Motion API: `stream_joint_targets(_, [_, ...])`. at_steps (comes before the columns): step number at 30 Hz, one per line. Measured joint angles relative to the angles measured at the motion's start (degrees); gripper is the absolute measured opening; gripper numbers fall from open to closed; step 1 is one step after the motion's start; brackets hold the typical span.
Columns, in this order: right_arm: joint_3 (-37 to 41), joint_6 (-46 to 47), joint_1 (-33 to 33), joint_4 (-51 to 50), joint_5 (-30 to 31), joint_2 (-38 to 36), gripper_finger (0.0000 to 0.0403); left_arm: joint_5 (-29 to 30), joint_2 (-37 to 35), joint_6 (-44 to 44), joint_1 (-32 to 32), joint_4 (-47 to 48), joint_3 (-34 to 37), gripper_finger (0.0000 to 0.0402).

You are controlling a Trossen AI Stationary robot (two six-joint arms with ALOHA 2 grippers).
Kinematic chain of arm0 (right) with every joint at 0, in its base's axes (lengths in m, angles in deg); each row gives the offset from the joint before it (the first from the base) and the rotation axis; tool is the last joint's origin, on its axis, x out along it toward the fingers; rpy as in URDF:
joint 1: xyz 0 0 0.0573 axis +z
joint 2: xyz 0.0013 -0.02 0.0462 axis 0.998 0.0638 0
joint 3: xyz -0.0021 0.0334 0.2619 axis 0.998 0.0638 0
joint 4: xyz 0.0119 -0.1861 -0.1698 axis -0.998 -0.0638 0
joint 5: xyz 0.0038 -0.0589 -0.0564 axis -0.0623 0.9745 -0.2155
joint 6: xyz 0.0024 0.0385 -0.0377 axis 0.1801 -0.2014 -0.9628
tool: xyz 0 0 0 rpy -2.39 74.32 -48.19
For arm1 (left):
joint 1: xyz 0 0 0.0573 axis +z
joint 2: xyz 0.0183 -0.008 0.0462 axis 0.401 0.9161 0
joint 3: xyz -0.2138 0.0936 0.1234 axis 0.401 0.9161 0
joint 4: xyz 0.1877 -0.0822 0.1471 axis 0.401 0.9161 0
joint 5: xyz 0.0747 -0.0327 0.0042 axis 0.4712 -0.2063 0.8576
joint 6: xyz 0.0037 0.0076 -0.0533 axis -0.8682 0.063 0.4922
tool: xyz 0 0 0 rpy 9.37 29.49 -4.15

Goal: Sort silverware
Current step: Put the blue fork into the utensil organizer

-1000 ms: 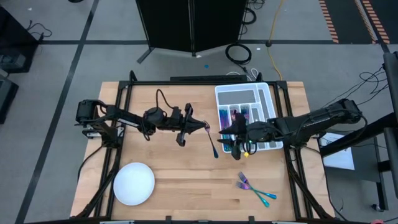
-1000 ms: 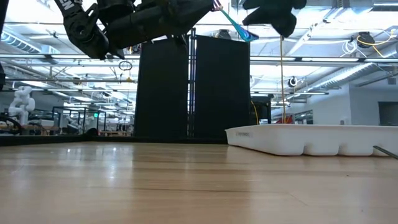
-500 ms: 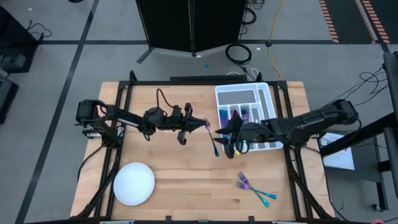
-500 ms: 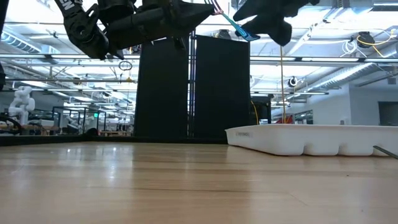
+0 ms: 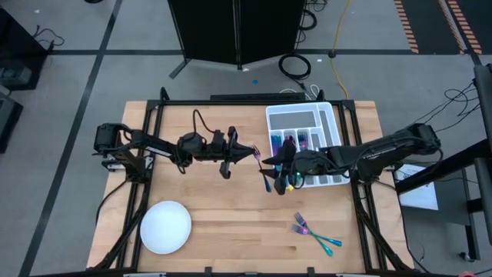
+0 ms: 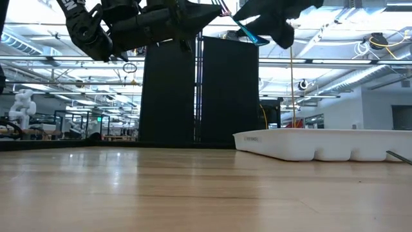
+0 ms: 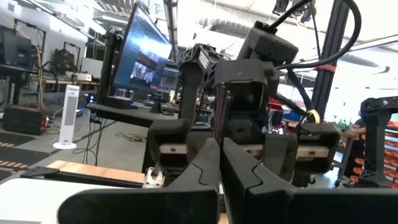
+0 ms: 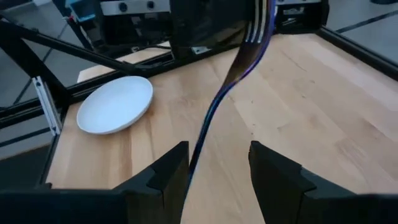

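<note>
Handover in mid-air over the middle of the worktop (image 5: pixel 215 208). Left gripper (image 5: pixel 247 152) is pressed together on the tine end of a fork (image 5: pixel 263 171), pinching it; the left wrist view shows its fingers (image 7: pixel 208 163) closed with only a thin sliver between them. The fork hangs from there, handle toward the right gripper (image 5: pixel 269 171), which faces it with fingers (image 8: pixel 163 174) spread, the slim handle running down into the gap, not clamped yet as far as I can tell. Fork is well above the surface in the low view (image 6: pixel 248 29). Rest of the silverware: several pieces already in the white divided tray (image 5: pixel 332 115) at the far right side of the worktop, and a few forks (image 5: pixel 314 233) loose near the near right edge. Round white plate (image 5: pixel 165 227) sits by the near left corner. Judgement: fork is light, stiff, thin and slick metal, so it can pivot or slip in a two-finger pinch; best taken on the flat of the handle near mid-length, squarely across the pads, with the right gripper fully closed before the left lets go. Risk is it twisting or dropping during the swap.
</note>
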Motion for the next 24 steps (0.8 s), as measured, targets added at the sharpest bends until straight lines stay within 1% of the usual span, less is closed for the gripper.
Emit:
stream_joint_targets(6, [0.04, -0.71, -2.16, 4.24, -5.39, 1.48, 0.0154, 0.53, 0.00, -0.47, -0.02, -0.11, -0.02, 0.0000])
stream_joint_targets(8, [0.04, -0.67, -2.58, 4.19, -5.87, 2.05, 0.0148, 0.55, 0.00, -0.48, -0.02, -0.02, -0.02, 0.0000])
stream_joint_targets(11, [0.04, -0.63, -2.96, 3.40, -5.92, 2.22, 0.0116, 0.59, 0.00, -0.56, -0.02, 0.09, -0.02, 0.0000])
stream_joint_targets(16, [0.04, -0.81, -3.19, 2.98, -6.00, 1.86, 0.0019, 0.81, 0.00, -2.13, 0.02, 0.54, -0.02, 0.0000])
stream_joint_targets(17, [0.04, -0.76, -3.20, 3.00, -5.89, 1.77, 0.0011, 0.78, 0.00, -2.55, 0.02, 0.46, -0.04, 0.0000])
stream_joint_targets(20, [0.04, -0.63, -3.24, 2.87, -5.91, 1.53, 0.0006, 0.74, 0.00, -3.49, 0.00, 0.43, -0.07, 0.0002])
stream_joint_targets(22, [0.04, -0.63, -3.24, 2.75, -5.96, 1.42, 0.0003, 0.72, -0.02, -3.54, -0.04, 0.33, -0.07, 0.0012])
stream_joint_targets(24, [0.05, -0.53, -3.24, 2.29, -5.96, 1.13, 0.0002, 0.49, -0.02, -4.10, -0.21, 0.60, -0.07, 0.0030])
